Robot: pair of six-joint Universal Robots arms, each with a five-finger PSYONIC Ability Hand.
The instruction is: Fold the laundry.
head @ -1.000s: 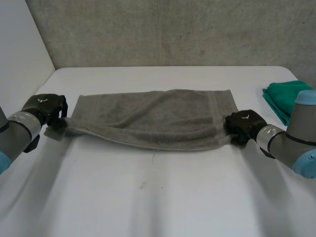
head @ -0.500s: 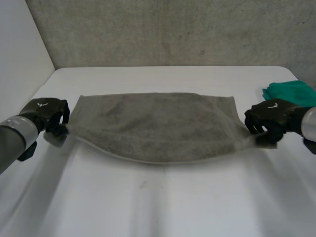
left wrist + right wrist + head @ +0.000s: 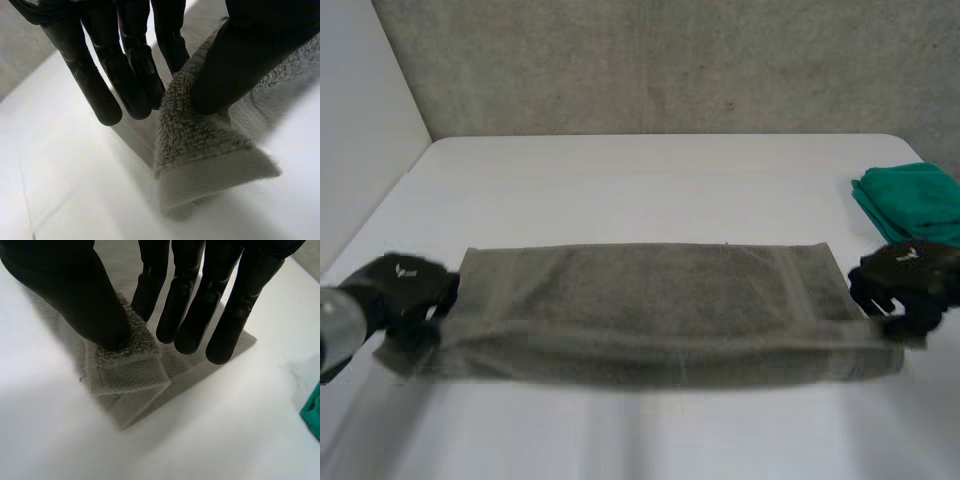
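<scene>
White table (image 3: 650,180), bare concrete wall (image 3: 670,60) behind. A green cloth (image 3: 915,200) is bunched at the right edge, well clear of the work.

Change over the last second: the grey towel (image 3: 650,310) was further back on the table and sagging in the middle. It's now pulled toward my side and drawn out straight between both hands, with the long edges roughly parallel. It looks doubled lengthwise, with a thick rolled band along the near edge. My read: that was the tension-and-drag step to flatten the fold, so the first fold is basically in. The crosswise fold is not yet done.

Pose:
- Left hand (image 3: 405,290): low at the towel's left end, at the near corner. In the left wrist view my thumb clamps the corner (image 3: 200,150) against the fingers (image 3: 125,75), which run nearly straight. The tip of the corner pokes out below the pinch, just off the table.
- Right hand (image 3: 905,280): mirrored at the right end, also at the near corner. It has the same pinch, thumb on top of the terry and fingers straight behind it.
- Both hands sit near my edge of the table, far apart, with the towel taut between them.

I can't tell whether the towel's middle is touching the table or just skimming it.

Risk: the pinches are shallow, right at the corner tips, so more tension could pull one free.
</scene>
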